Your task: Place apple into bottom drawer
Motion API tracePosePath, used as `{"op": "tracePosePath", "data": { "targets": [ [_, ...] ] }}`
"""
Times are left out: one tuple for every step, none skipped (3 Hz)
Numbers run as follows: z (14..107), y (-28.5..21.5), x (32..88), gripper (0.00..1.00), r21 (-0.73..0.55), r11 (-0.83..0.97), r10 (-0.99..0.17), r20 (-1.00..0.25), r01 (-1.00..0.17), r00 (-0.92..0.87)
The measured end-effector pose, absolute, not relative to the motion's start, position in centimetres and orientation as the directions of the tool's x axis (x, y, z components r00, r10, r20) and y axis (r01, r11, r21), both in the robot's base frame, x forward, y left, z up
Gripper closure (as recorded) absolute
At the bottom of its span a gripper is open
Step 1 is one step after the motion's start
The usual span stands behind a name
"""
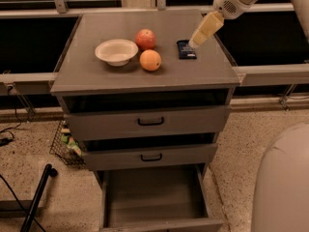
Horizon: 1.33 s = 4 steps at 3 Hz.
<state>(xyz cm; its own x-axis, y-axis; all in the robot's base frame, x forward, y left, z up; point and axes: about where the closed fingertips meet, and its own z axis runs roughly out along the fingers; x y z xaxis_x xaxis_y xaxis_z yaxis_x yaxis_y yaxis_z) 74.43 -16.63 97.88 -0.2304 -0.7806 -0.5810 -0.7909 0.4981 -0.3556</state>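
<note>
The apple [145, 38], red with yellowish patches, sits on the grey cabinet top [145, 76], behind an orange fruit [150, 60] and right of a white bowl [116, 51]. The bottom drawer [154, 197] is pulled out and its grey floor is bare. My gripper [197, 41] hangs over the right part of the cabinet top, high above a dark blue packet [185, 49] and well right of the apple. It holds nothing that I can see.
Two upper drawers with black handles [150, 122] are slightly ajar. A wire basket [65, 144] stands on the floor at the cabinet's left, and a black pole [36, 197] leans at lower left. A pale rounded robot part [282, 182] fills the lower right.
</note>
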Motion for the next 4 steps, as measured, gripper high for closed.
{"op": "tracePosePath", "data": {
  "targets": [
    [97.1,-14.8,77.1,0.0,-0.355,0.499,-0.754,-0.627,-0.791,-0.194],
    [96.8,-13.5,78.6,0.0,-0.356,0.499,-0.736,-0.655,-0.79,-0.17],
    [96.1,-11.2,80.6,0.0,-0.341,0.499,-0.708,-0.691,-0.796,-0.148],
    [95.4,-9.6,81.8,0.0,-0.33,0.497,-0.694,-0.706,-0.803,-0.14]
  ]
}}
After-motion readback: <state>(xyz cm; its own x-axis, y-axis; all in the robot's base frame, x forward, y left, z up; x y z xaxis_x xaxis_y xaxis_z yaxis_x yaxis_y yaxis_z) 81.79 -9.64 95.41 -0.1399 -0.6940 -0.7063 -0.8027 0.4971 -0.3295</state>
